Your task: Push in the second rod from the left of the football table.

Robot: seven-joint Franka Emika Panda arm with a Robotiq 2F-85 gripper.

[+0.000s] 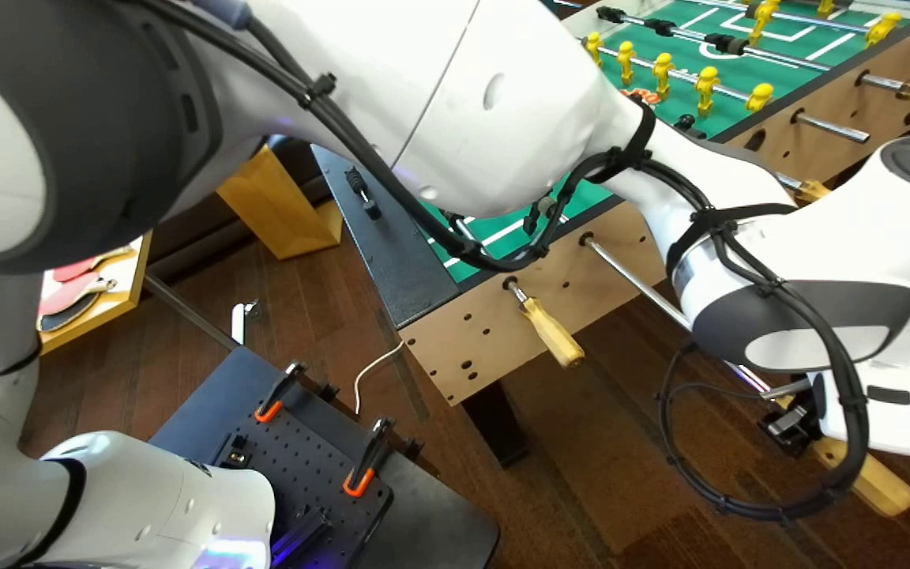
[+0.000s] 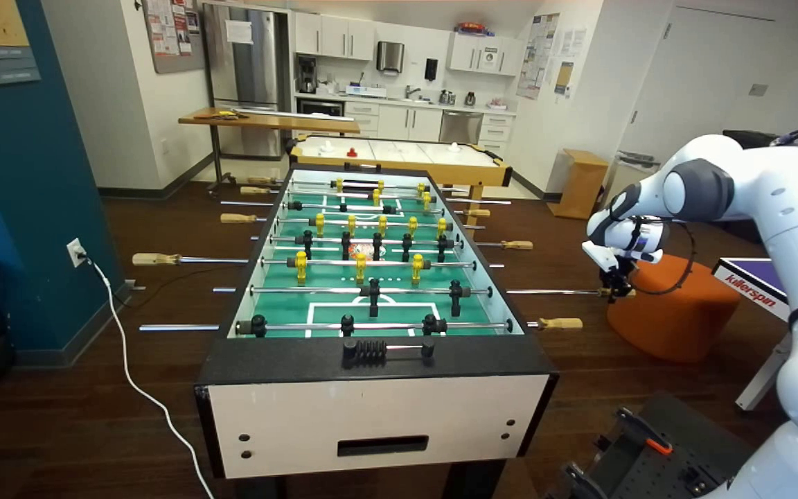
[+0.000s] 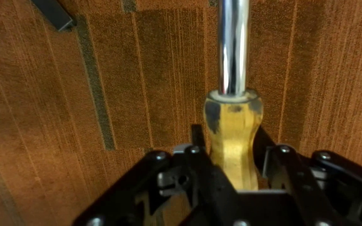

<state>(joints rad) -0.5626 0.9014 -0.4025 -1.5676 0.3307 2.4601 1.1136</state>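
The second rod (image 3: 233, 53) is a straight, polished metal tube reaching far out from the light wood side board (image 1: 494, 356) of the football table worktop (image 2: 440, 409), roughly square to it. Its handle (image 3: 235, 135) is tan wood, flared at the shoulder and slimmer below, with blackish worn patches round the collar and a pale ring where the metal enters. The tool (image 3: 229, 138) is at this outer end, its two fingers (image 3: 197, 135) one on each side of the handle and close to the wood; whether they are pressed onto it, I cannot tell. In an exterior view the arm (image 1: 518, 111) hides a stretch of the metal. A neighbouring rod (image 1: 554, 332), nearer the corner, ends in a like handle. Within the worktop lies a white-lined green pitch (image 2: 330, 278) with yellow figures (image 2: 360, 267) and black figures (image 2: 373, 298) above it, two of the black ones on the second rod. Several paddles (image 1: 68, 296) lie on a wood-edged board (image 1: 111, 312). A dark stand (image 1: 439, 506) bears a perforated plate (image 1: 321, 442) with orange-tipped clamps (image 1: 370, 458) along its edge. The floor (image 3: 162, 78) is brown with darker stripes. Beyond the worktop stand a white-topped games table (image 2: 399, 154), white cabinets (image 2: 409, 121) and a steel refrigerator (image 2: 250, 76); an orange seat (image 2: 676, 326) shows behind the tool.
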